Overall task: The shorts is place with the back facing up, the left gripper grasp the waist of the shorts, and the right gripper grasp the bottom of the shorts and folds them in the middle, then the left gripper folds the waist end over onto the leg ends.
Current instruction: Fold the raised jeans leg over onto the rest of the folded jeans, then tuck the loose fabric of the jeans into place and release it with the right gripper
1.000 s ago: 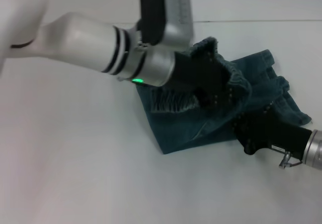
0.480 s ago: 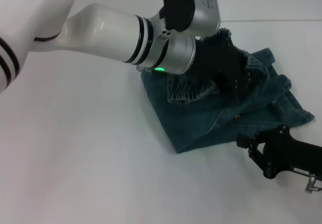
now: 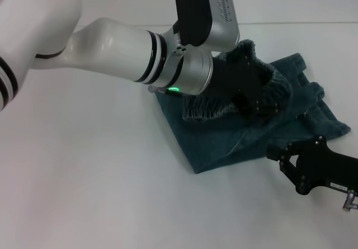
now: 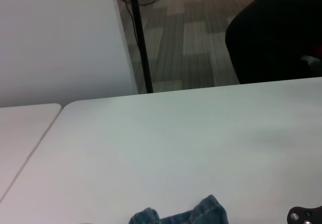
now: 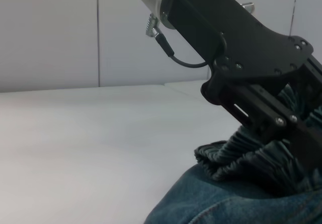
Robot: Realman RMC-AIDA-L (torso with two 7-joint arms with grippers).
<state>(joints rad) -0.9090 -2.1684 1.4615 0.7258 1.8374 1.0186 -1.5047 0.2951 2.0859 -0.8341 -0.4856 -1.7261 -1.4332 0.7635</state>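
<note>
Dark blue denim shorts (image 3: 224, 140) lie folded on the white table, right of centre in the head view. My left gripper (image 3: 254, 100) is opening on the gathered elastic waist (image 3: 207, 110), which is still raised above the rest of the cloth. The right wrist view shows the same grasp, with the left gripper (image 5: 282, 128) opening at the bunched waist (image 5: 241, 158). My right gripper (image 3: 281, 158) is shut, low over the table just off the near right edge of the shorts, holding nothing. The leg ends (image 3: 327, 120) lie rumpled at the far right.
The white table (image 3: 100, 176) spreads wide to the left and front of the shorts. A seam between two tabletops (image 3: 302, 23) runs along the back. In the left wrist view a fan stand (image 4: 141, 43) and a dark chair (image 4: 276, 32) are beyond the table's far edge.
My right gripper has drawn back toward the near right, off the cloth. My left arm carried the raised waist to the right.
</note>
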